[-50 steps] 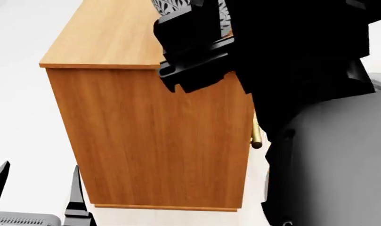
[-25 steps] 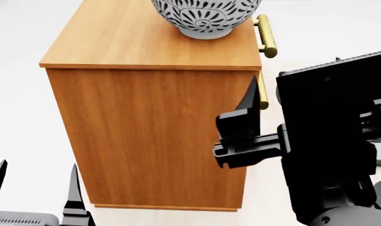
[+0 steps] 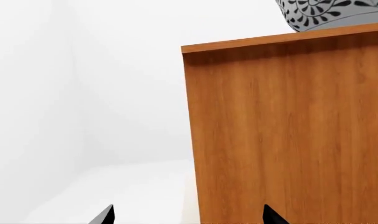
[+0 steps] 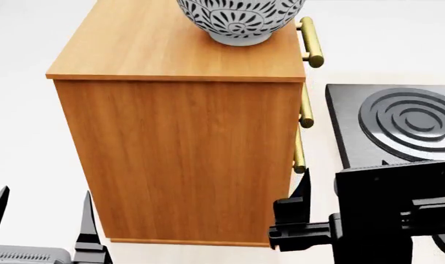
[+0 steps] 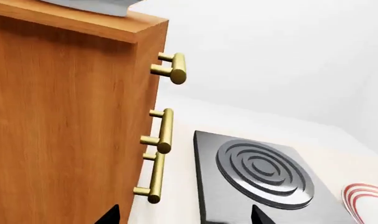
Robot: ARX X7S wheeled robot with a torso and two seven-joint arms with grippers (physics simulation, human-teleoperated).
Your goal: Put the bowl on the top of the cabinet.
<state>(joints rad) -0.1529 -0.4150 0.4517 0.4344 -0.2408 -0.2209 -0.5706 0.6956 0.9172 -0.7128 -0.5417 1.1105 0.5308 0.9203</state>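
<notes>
Seemingly stiff, breakable and slick, the bowl (image 4: pixel 241 21) rests on the cabinet (image 4: pixel 180 159) high above both spread, empty pincers; grip its rim.

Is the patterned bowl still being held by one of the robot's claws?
No. In the head view the bowl stands alone on the cabinet top, and the right claw hangs low beside the cabinet, empty.

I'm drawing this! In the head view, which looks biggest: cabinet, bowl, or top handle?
1. Cabinet
2. Bowl, partly cut off by the picture's edge
3. Top handle
</notes>
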